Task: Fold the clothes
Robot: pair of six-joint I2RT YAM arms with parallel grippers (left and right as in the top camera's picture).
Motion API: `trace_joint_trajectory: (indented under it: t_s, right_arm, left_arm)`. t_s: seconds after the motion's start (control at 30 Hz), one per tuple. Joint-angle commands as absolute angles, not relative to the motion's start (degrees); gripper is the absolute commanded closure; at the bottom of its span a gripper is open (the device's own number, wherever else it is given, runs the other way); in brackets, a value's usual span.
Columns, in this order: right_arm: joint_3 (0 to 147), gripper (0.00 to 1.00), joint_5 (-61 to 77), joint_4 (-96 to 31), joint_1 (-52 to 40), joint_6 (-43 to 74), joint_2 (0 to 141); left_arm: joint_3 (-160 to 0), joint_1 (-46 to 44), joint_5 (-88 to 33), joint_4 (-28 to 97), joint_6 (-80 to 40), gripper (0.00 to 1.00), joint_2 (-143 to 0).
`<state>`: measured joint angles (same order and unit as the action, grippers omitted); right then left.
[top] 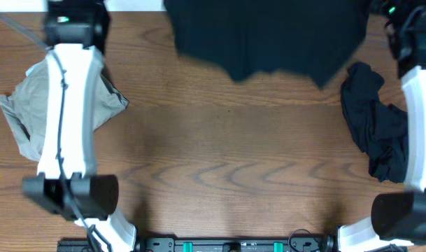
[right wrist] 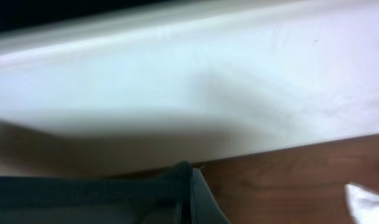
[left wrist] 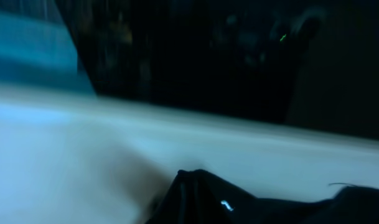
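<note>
1 black garment [top: 268, 35], far edge of worktop [top: 233, 154]. Left pincer, right pincer: both closed, apparently gripping it. Advice: draw flat, evenly, before folding.

Wood table [top: 226, 154]: mid-brown, darker wavy grain. Spread garment [top: 268, 35]: plain black, no pattern visible from overhead. Crumpled garment [top: 377, 129]: black with a slight blue cast. Khaki-grey garment [top: 20, 115]: plain. My left arm [top: 69, 119] and right arm [top: 419, 119]: white shells, black joints, small green lights. Left wrist view: black fabric [left wrist: 270, 208] with a small white mark [left wrist: 226, 205].
</note>
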<state>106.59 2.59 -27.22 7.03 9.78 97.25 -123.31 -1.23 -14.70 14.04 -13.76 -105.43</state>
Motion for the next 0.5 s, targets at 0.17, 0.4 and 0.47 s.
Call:
trace_joint_trajectory:
  t_s: [0.17,0.4,0.47]
  right_arm:
    - [109.4,0.99,-3.3,-46.0,7.5,7.6,96.5]
    - [101.6,0.99,-3.2,-59.6,7.4,7.0,98.2]
    - [96.7,0.99,-3.2,-61.1,7.4,6.7,98.2]
  left_arm:
    - [-126.7,0.5,-17.3,38.0,-11.8,0.94,-103.4]
    - [-121.7,0.5,-16.4,68.1,-5.4,0.94,-104.4]
    - [-118.3,0.5,-14.9,72.5,-5.3,0.94,-104.6]
